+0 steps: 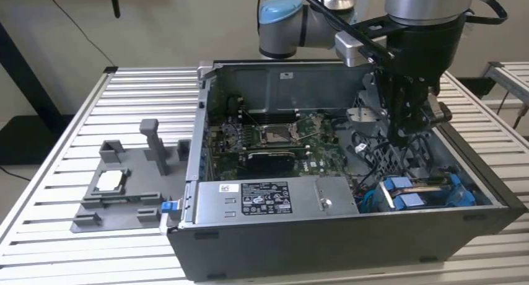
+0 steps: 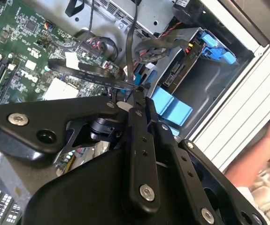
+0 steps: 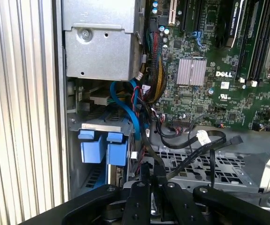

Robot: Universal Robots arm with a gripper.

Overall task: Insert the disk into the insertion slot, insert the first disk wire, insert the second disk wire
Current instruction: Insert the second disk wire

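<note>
Open computer case on a slatted table, arm reaching in from above. The gripper point(image 2: 138, 93) hangs low inside the case beside the insertion slot point(image 2: 209, 80), its fingers pressed together on a thin black disk wire point(image 2: 129, 56) that runs up from between the tips; both wrist views show the pinch (which of the two wires this is cannot be told). The disk point(image 2: 176, 75) appears already seated in the slot, its labelled body edge-on between the blue tabs point(image 3: 97, 147) of the carrier. Handling, as a judgement: the wire is light and limp, so a length left free beyond the fingers will droop and twist. The hold therefore belongs on or just behind the rigid connector, where the plug can be steered squarely into its port, and the contacts are likely fragile under a skewed push. The disk, by contrast, is stiff and comparatively heavy, best taken by its blue carrier, not its bare faces. Loose cables crowd the space between the slot and the motherboard point(image 3: 210, 70).
</note>
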